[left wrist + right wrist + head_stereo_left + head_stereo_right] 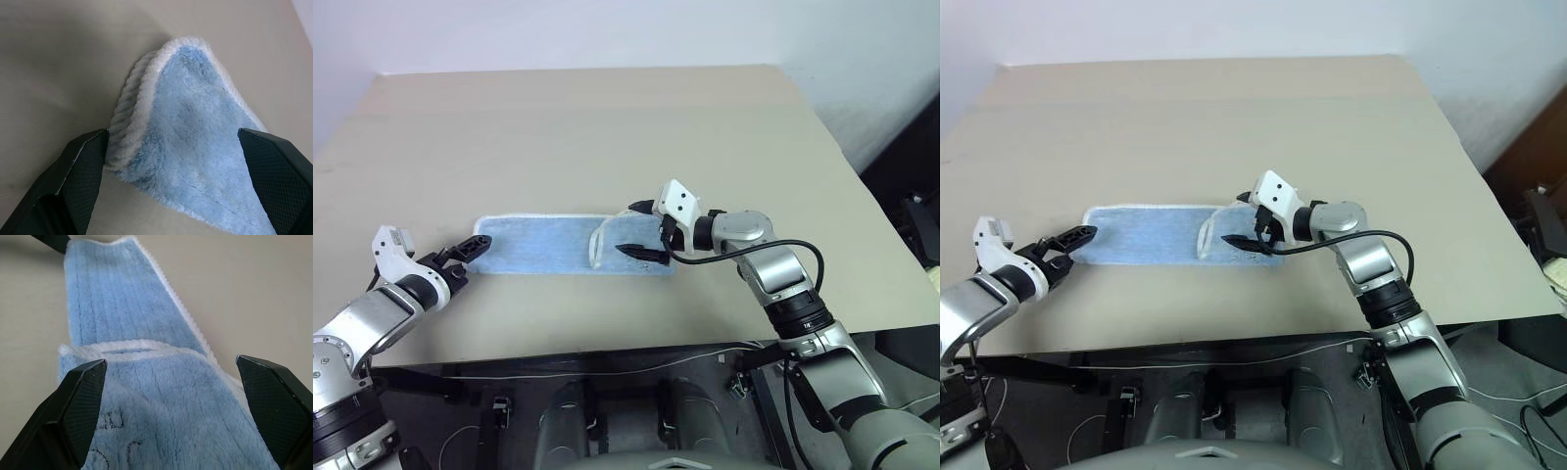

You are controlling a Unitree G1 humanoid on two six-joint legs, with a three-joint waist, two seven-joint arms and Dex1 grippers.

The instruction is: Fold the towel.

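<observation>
You are bracketing the towel [548, 246] ends with both open end effectors, left [475, 247] and right [641, 230]; pinch both layers before lifting

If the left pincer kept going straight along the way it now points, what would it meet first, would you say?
Most likely the towel. The left pincer is open and aimed at the near end of the cloth, whose white-edged corner lies between its fingers in the wrist view. Whether it already touches cannot be told.

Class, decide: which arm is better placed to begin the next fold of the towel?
Probably the left: its open tool already straddles the towel's unfolded end. The right tool hovers open over the end already folded.
</observation>
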